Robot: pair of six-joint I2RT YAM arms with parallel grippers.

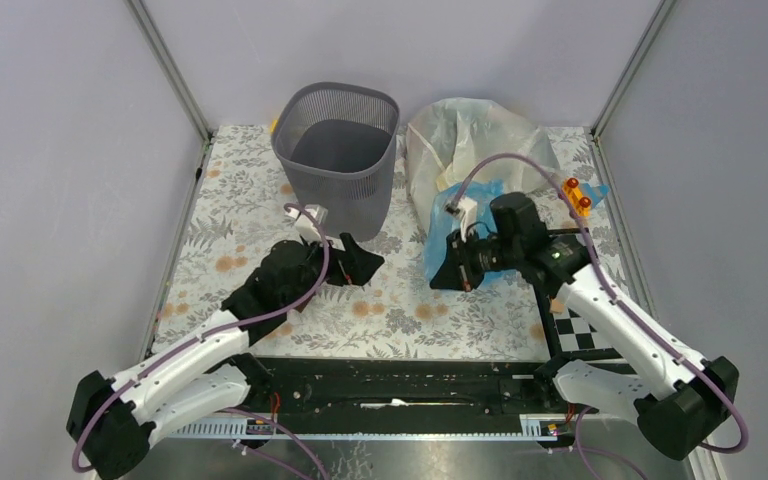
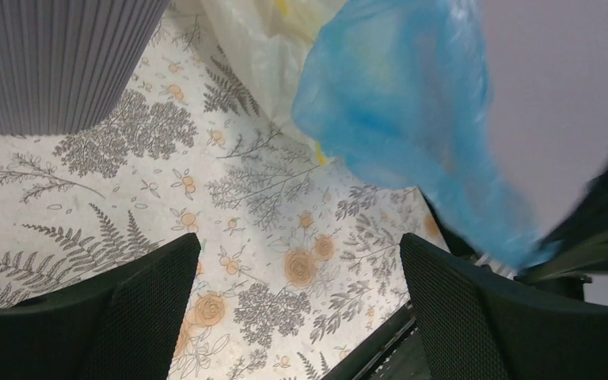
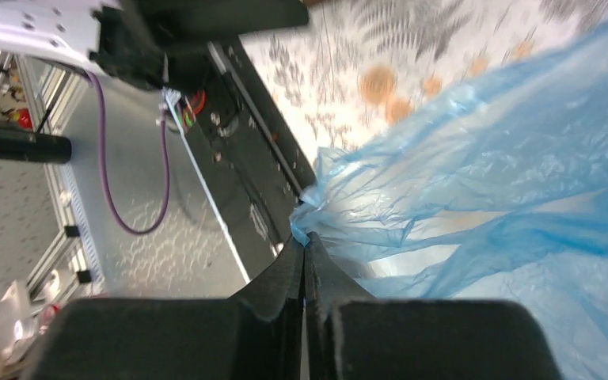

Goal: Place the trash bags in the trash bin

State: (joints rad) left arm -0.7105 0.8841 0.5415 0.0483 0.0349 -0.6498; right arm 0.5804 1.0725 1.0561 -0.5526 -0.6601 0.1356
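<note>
- The trash bin (image 1: 336, 150), dark grey mesh, stands upright at about 11 o'clock on the floral surface (image 1: 250, 200).
- A pale translucent trash bag (image 1: 465, 135) sits at about 1 o'clock, just beside the bin on its 3 o'clock side.
- A blue trash bag (image 1: 437, 245) lies against the pale bag's 6 o'clock side, outside the bin.
- The right tool (image 3: 305, 247) is pinched narrow on a bunched corner of the blue bag. From above it sits at the bag's 6 o'clock edge.
- The left tool (image 2: 294, 249) is spread wide with nothing between its fingers. It is well above the surface at 6 o'clock from the bin, pointing toward the blue bag.
</note>
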